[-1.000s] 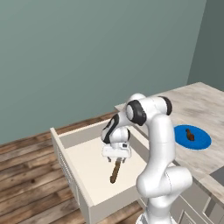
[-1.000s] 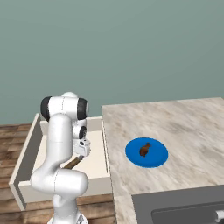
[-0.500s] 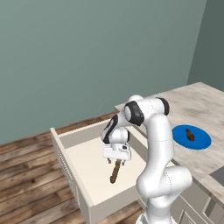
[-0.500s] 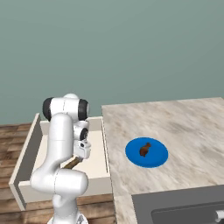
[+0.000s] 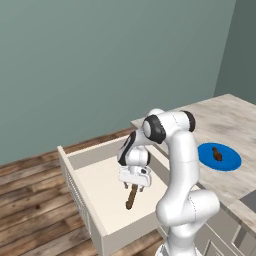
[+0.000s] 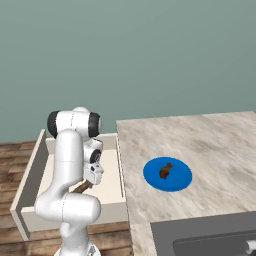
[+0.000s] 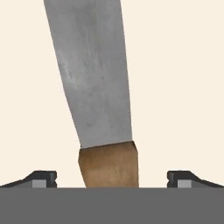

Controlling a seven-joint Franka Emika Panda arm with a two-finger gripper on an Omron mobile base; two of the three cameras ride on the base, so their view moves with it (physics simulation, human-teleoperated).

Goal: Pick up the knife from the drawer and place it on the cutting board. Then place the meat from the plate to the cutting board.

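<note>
My hand [image 5: 134,186] is open wide, low in the big cream-white drawer [image 5: 95,200], with the brown-handled grey metal knife [image 7: 98,96] lying between my two fingers [image 7: 41,178].

arm [image 5: 179,165]: glossy white rounded links
joints: dark bands
base: bulbous white pedestal
gripper [image 5: 134,184]: white hand, small dark finger tips [image 7: 41,178]
</note>
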